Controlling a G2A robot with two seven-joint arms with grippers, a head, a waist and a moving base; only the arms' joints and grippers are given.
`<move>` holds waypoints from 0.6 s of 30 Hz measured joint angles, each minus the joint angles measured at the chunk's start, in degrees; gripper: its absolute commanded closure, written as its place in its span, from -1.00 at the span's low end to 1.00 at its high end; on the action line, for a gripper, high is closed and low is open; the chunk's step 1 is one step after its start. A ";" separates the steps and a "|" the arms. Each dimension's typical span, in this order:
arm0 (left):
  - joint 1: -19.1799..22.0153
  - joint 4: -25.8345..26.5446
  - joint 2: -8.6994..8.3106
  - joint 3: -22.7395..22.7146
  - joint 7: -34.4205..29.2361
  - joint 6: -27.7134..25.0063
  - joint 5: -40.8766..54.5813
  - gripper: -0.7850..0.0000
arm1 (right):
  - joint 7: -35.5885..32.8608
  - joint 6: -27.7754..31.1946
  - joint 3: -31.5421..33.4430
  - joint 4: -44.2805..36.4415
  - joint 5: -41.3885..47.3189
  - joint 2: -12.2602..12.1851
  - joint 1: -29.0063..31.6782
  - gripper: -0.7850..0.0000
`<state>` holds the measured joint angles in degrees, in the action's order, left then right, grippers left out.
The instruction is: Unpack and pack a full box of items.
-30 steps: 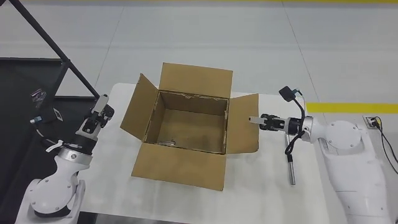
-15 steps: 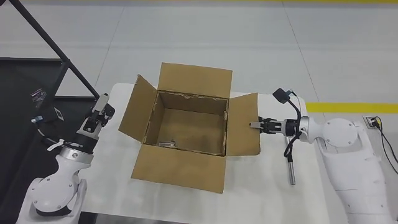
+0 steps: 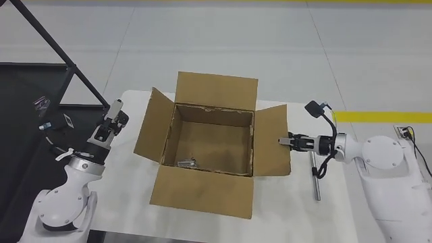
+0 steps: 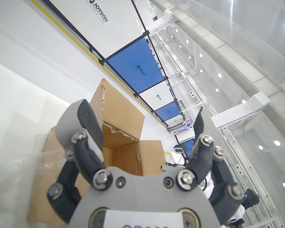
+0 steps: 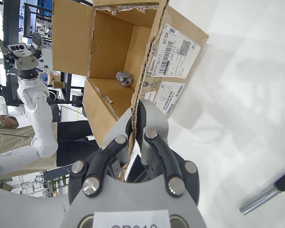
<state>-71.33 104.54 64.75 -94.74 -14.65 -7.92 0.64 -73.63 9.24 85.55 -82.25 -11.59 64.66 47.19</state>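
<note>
The cardboard box [image 3: 202, 196] stands open in the middle of the desk [image 3: 128, 175]. The right claw [image 5: 135, 117] is clamped on the edge of its right flap [image 5: 180, 55], and the left claw [image 4: 142, 117] hangs spread and empty just beside the left flap, not touching it. The step in hand looks like handling the box by that flap. To do it well, the pinch should sit deep on the cardboard and any pull should be slow and level, or the flap may tear or the box skid. By count: one box with four flaps open, one small metal part [image 5: 124, 78] on its floor, and one metal rod [image 3: 315, 182] on the desk near the right arm.
</note>
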 measured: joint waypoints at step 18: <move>0.74 -0.16 0.10 0.64 -0.78 0.16 -0.63 -1.00 | -0.66 -1.78 2.73 -2.02 1.46 -2.32 3.17 0.62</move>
<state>-70.59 104.39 64.85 -94.11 -15.42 -7.75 0.02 -74.28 7.46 88.28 -84.26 -10.13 62.33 50.36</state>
